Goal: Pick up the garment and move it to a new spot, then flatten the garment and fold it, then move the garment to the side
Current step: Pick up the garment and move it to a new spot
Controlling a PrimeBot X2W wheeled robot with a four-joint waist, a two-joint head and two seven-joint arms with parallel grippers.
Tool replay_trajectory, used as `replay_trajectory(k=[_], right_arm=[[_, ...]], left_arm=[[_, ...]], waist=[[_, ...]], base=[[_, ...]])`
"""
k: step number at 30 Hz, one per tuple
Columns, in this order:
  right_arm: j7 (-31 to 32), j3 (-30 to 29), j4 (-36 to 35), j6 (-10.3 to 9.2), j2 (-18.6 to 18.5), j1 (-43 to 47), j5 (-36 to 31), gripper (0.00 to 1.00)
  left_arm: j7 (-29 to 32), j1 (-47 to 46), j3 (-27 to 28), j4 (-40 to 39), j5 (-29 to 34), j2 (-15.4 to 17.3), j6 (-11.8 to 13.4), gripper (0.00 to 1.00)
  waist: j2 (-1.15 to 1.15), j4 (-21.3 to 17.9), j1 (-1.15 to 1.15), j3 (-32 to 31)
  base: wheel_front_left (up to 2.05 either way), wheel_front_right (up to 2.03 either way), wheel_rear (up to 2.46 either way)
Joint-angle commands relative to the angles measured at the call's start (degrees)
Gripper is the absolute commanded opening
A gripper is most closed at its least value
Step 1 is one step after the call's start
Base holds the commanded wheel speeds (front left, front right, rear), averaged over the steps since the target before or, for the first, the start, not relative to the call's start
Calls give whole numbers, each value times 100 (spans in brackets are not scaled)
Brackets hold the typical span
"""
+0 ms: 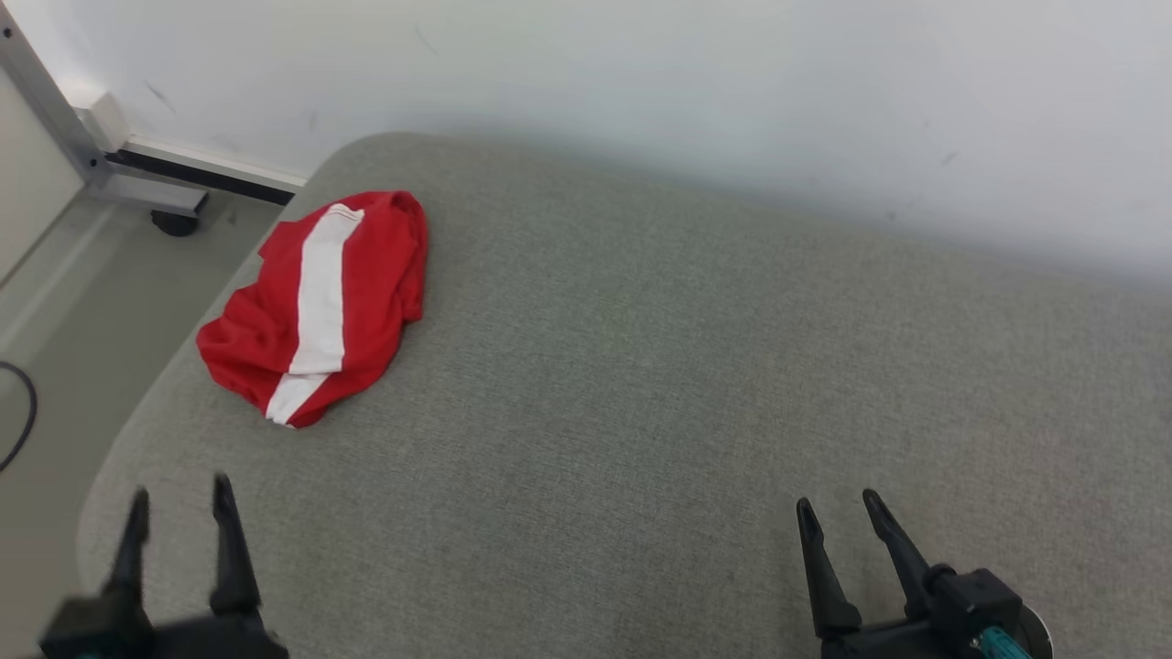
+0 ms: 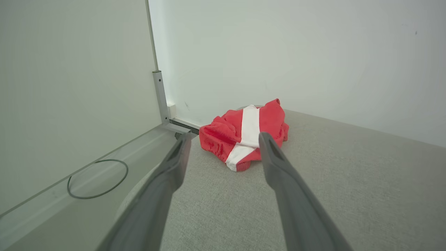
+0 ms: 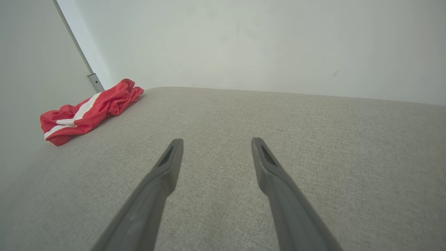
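The garment (image 1: 316, 307) is red with a broad white stripe and lies crumpled near the far left corner of the grey cushioned surface (image 1: 641, 384). My left gripper (image 1: 180, 499) hovers open at the lower left, well short of the cloth, with nothing between its fingers. In the left wrist view the garment (image 2: 244, 134) lies ahead, framed between the left gripper (image 2: 224, 137) fingers but beyond their tips. My right gripper (image 1: 838, 503) stands open at the lower right, far from the cloth. From the right wrist the garment (image 3: 87, 111) appears at the far left, and the right gripper (image 3: 216, 141) is empty.
A white wall (image 1: 687, 101) runs along the far edge of the surface. Off the left edge is the floor with a metal frame leg (image 1: 55, 119), a caster (image 1: 174, 222) and a dark cable loop (image 2: 97, 179). The surface's rounded left edge (image 1: 119, 439) lies close to my left gripper.
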Motion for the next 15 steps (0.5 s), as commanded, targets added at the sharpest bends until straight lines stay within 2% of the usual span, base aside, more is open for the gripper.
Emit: replay_trajectory(k=[1,7,15], right_arm=[[-6,19,-33,-16,8,-95,-54,100],[-6,69,-93,-16,6,-369,-139,100],[-6,168,-240,-16,6,-786,-169,100]], left_arm=[[-10,-261,66,54,70,93,-42,100],[-10,-1308,281,513,-9,447,-186,100],[-3,-2759,461,1505,-403,1036,-330,100]], waist=[[0,-116,0,139],[0,-396,0,500],[0,-902,0,1095]], base=[[0,0,0],[0,0,0],[0,0,0]])
